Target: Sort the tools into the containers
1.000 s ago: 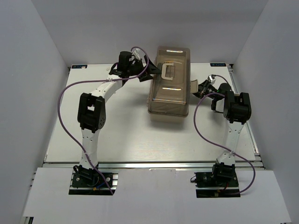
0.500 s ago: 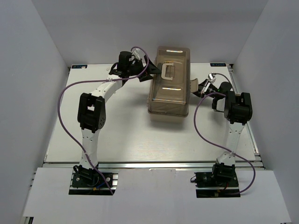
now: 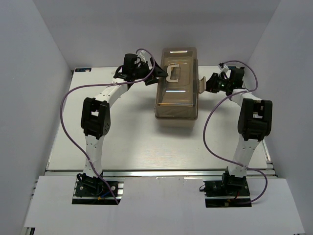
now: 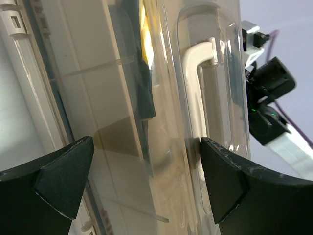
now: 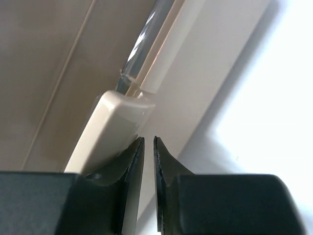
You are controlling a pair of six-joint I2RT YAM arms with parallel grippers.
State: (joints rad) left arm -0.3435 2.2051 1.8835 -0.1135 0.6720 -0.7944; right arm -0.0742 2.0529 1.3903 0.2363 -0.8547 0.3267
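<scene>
The toolbox [image 3: 177,105] stands at the back middle of the table with its smoky lid [image 4: 166,73] down. My left gripper [image 3: 164,73] is open at the lid's left side; in the left wrist view [image 4: 146,174] its jaws stand wide apart, straddling the lid next to the white handle [image 4: 195,103]. My right gripper [image 3: 209,84] is shut and empty, its tips right beside the beige latch [image 5: 110,134] on the box's right side [image 3: 201,86]. A dark shape with a yellow patch [image 4: 145,73] shows through the lid. No other tool shows.
White walls stand close on the left, back and right. My right arm's wrist [image 4: 271,95] shows beyond the box in the left wrist view. Bare white table [image 3: 146,142] lies in front of the toolbox.
My right arm has stretched toward the back, bringing its gripper up along the box's right side by the latch. My left gripper stays open at the lid.
</scene>
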